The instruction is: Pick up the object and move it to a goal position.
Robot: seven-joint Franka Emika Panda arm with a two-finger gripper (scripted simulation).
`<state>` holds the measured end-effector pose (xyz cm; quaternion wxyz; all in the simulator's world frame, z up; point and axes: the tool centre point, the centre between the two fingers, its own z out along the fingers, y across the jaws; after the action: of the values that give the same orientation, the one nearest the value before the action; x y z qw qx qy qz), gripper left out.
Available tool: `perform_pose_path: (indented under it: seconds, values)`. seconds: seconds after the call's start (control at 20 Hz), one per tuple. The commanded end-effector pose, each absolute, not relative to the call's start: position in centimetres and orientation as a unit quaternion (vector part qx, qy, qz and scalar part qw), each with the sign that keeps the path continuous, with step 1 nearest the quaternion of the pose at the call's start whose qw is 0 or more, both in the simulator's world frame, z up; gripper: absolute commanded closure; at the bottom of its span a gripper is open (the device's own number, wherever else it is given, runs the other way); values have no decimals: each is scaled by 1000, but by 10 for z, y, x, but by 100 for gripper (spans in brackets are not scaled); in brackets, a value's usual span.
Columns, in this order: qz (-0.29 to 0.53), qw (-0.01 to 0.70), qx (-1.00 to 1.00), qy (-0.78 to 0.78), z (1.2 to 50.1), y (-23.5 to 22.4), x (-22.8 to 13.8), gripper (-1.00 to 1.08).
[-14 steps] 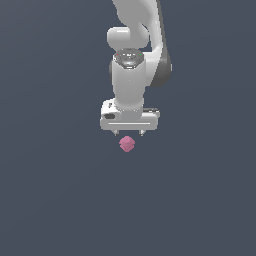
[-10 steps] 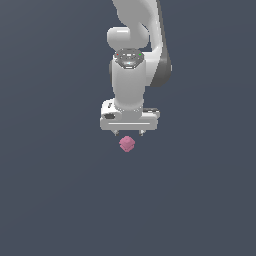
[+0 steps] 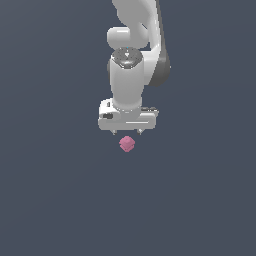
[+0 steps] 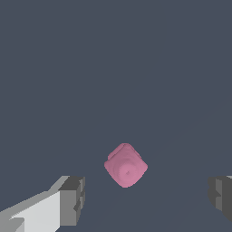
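Note:
The object is a small pink lumpy block lying on the dark grey surface, just in front of the white gripper in the exterior view. The gripper hangs from the white arm and points down, above and slightly behind the block. In the wrist view the pink object sits between the two grey fingertips, which stand wide apart with nothing touching them. The gripper is open and empty.
A flat dark grey surface fills both views. The white arm rises from the gripper toward the top of the exterior view.

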<state>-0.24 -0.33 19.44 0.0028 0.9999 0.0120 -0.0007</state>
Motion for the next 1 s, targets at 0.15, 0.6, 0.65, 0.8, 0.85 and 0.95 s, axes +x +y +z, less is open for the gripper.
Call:
perform_pose_path:
  seconds: [0.15,0.6,0.65,0.8,0.85,0.95]
  values:
    - [-1,3,1000,19,192,-3,-3,-92]
    - [-1,4,997,72,175,-5,-9,-92]
    - [-1,4,997,82,172,-5,-10,-92]
    - [-1,4,993,114,163,-6,-14,-92]
    - [-1,5,992,127,159,-6,-15,-92]
    - [-2,5,988,153,151,-6,-19,-92]
